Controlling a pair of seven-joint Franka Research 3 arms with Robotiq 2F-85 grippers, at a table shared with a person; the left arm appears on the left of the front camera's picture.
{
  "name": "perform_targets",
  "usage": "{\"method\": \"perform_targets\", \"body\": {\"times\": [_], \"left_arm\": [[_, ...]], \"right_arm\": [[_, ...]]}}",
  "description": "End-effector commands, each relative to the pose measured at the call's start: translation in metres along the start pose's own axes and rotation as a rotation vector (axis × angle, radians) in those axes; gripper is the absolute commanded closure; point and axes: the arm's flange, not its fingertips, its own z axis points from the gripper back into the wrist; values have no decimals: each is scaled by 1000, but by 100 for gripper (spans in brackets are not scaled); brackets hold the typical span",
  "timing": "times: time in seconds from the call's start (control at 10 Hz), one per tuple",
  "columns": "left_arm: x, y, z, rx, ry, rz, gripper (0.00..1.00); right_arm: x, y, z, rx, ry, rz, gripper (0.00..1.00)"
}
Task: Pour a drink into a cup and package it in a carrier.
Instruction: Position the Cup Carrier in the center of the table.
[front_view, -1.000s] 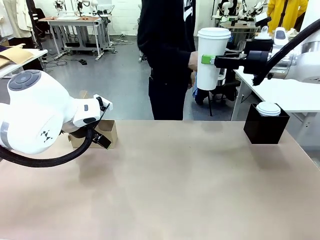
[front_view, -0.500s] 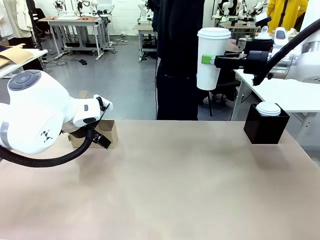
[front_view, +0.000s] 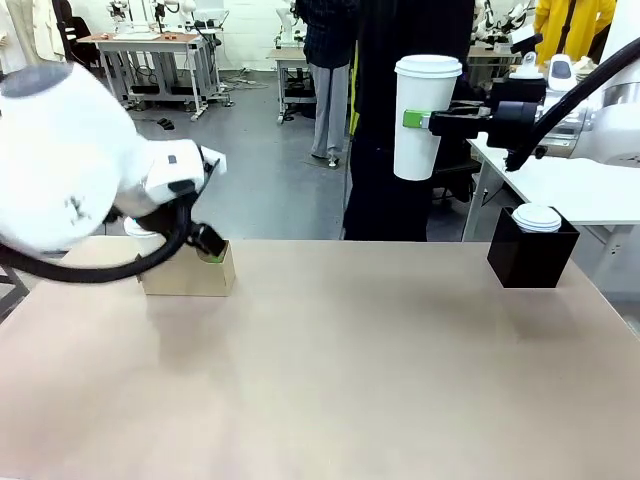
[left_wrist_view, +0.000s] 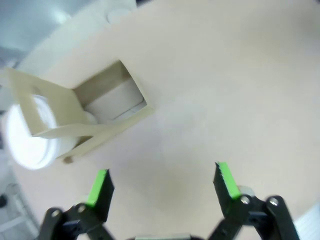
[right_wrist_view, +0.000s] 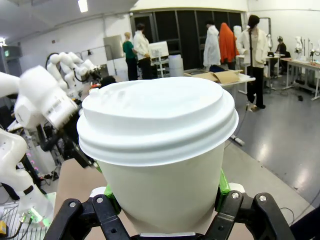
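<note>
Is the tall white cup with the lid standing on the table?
No, the right end effector is clamped on the tall white cup and holds it high in the air, well above the table.

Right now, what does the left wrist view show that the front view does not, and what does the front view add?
Left wrist view: the carrier from above, looking down into one slot, with the left gripper open over the table. Front view: the right gripper shut on the lidded cup, held up in the air; a black box with a stack of white lids; a person. Both: the carrier standing on the table.
</note>
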Motion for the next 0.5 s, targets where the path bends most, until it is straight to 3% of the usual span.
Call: {"method": "perform_targets", "body": {"times": [0.0, 0.4], "left_arm": [[38, -11, 41, 50, 12, 74, 0], [91, 59, 66, 99, 105, 307, 0]], "right_arm": [[7, -1, -2, 6, -16, 10, 20], [7, -1, -2, 6, -16, 10, 20]]}}
